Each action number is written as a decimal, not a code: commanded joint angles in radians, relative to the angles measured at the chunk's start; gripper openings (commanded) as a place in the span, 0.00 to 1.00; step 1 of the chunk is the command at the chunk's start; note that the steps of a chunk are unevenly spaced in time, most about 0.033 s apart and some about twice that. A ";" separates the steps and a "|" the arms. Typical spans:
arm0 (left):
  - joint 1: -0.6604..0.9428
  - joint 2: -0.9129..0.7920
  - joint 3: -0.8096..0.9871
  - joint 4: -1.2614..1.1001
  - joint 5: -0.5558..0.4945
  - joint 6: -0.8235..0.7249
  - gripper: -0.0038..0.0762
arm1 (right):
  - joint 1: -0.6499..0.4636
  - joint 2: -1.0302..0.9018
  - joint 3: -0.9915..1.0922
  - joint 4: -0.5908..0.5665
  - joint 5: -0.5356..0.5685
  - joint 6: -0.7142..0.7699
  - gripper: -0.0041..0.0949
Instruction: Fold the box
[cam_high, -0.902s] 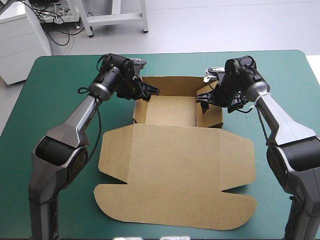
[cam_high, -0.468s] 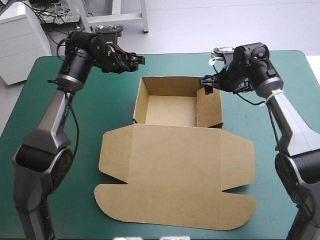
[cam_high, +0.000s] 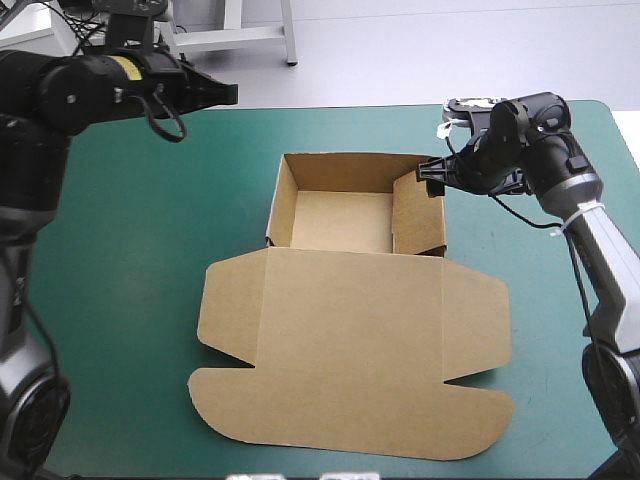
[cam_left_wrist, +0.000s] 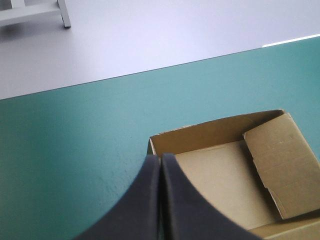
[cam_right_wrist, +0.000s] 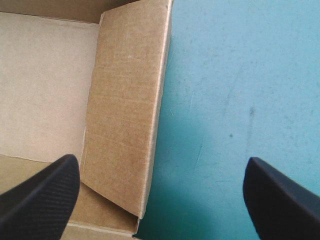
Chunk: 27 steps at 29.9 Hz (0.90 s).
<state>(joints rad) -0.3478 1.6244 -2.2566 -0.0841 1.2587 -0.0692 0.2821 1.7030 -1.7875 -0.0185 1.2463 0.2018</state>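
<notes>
The brown box (cam_high: 350, 300) sits near the middle of the table (cam_high: 130, 260). Its far part is an open tray (cam_high: 340, 222) with four walls raised. Its lid (cam_high: 350, 350) lies flat toward the table's near edge, side flaps and rounded front flap spread out.

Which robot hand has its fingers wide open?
The right gripper: its black fingers stand wide apart, while the left gripper has its fingers pressed together into one point.
</notes>
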 joint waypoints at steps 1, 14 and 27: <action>0.003 -0.154 0.075 -0.013 0.042 0.020 0.01 | -0.003 -0.041 -0.023 0.024 -0.017 0.005 0.87; 0.003 -0.617 0.685 0.029 -0.003 0.030 0.01 | -0.003 0.121 -0.023 0.039 -0.038 0.055 0.87; 0.003 -0.914 1.080 0.029 -0.106 0.018 0.01 | -0.003 0.220 -0.025 0.064 -0.056 0.036 0.86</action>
<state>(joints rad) -0.3478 0.7435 -1.1919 -0.0529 1.2264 -0.0411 0.2830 1.9677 -1.7864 0.0475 1.2126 0.2467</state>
